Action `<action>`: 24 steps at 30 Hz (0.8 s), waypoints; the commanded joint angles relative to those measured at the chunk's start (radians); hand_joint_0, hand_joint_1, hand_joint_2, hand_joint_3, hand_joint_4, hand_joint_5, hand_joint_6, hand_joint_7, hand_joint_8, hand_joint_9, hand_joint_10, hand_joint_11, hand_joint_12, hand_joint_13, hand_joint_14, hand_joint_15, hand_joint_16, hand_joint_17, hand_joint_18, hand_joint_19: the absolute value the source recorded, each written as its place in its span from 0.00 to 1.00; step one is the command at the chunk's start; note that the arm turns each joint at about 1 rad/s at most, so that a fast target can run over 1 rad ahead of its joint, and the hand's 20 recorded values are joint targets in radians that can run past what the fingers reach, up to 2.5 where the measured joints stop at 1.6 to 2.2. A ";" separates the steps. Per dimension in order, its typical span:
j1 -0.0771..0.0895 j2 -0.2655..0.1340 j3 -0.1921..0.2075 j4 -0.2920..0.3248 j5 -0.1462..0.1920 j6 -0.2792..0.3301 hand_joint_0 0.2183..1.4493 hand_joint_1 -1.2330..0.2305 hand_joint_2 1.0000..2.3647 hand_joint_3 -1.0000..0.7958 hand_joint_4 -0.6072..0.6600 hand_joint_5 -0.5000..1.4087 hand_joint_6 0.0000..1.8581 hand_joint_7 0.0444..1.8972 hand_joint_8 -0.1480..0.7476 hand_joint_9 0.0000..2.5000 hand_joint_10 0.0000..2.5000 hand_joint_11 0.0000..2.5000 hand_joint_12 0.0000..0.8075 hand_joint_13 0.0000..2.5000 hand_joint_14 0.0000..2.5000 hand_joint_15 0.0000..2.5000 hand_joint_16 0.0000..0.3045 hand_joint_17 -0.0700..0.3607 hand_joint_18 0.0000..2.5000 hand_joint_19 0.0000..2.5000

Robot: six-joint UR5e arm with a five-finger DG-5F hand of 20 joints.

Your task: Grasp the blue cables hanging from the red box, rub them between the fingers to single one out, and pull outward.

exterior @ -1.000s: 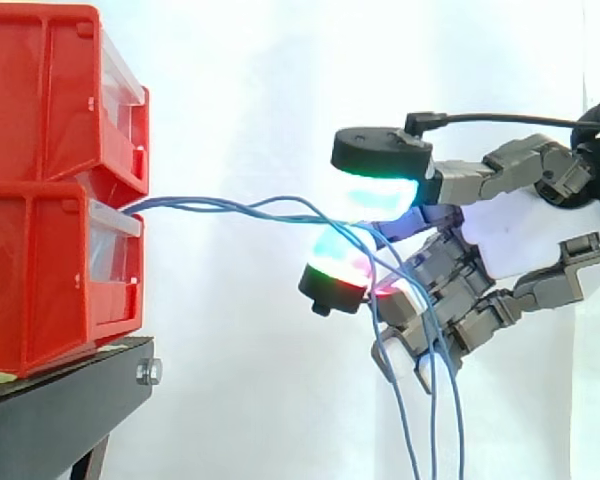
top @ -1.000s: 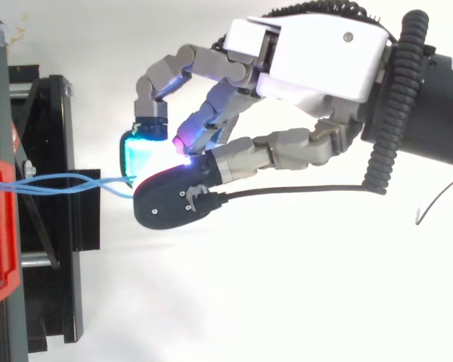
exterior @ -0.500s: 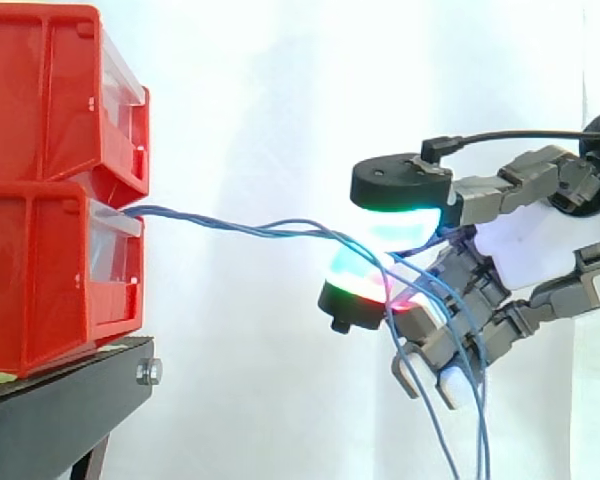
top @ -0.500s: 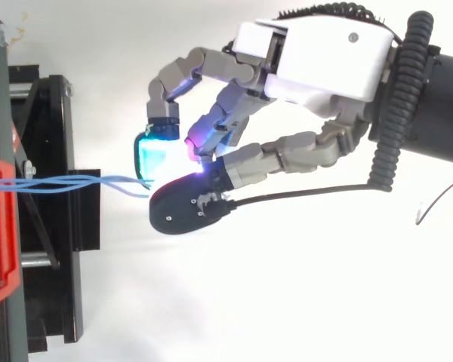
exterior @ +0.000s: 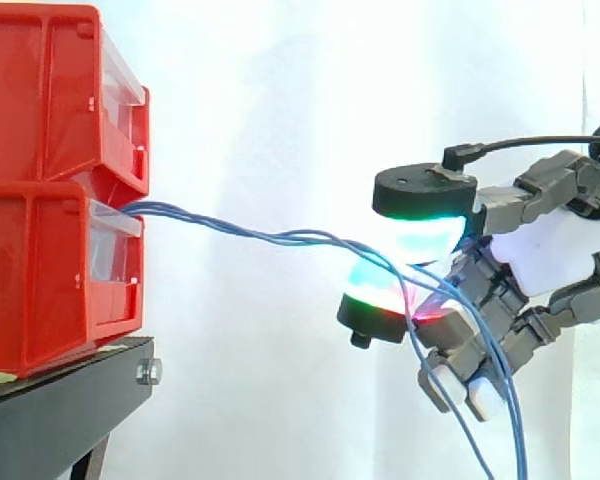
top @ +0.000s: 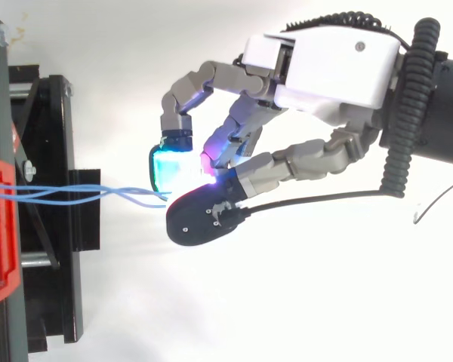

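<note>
The hand [exterior: 545,250] came in from the right with its fingers curled, and it had the blue cables [exterior: 260,236] pinched between two glowing fingertips [exterior: 418,240], one pad above the bundle and one below. The cables left the top front edge of the lower red bin [exterior: 40,270], just under the upper red bin [exterior: 40,90], and ran out in a loose twist, sloping gently down to that pinch. Past the pads the strands dropped over the curled fingers and hung to the bottom edge. From above, the hand [top: 325,68] sat well clear of the black stand [top: 53,226], with the cables [top: 60,194] crossing the stand to the cyan pad. The white curtain [exterior: 280,100] hung behind it all.
</note>
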 commanded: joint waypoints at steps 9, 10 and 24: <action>0.011 -0.001 0.000 0.003 0.006 -0.001 0.30 0.46 0.01 0.37 0.49 0.19 0.48 0.59 0.43 0.47 0.01 0.45 0.43 0.34 0.01 0.31 0.14 0.39 0.28 0.33; 0.013 -0.001 0.000 0.003 0.006 -0.003 0.30 0.46 0.01 0.37 0.49 0.19 0.48 0.59 0.43 0.47 0.01 0.45 0.43 0.34 0.01 0.31 0.14 0.39 0.28 0.33; 0.022 0.001 0.000 0.001 0.007 0.000 0.28 0.36 0.00 0.33 0.53 0.18 0.48 0.56 0.43 0.46 0.01 0.45 0.43 0.34 0.01 0.31 0.14 0.39 0.29 0.31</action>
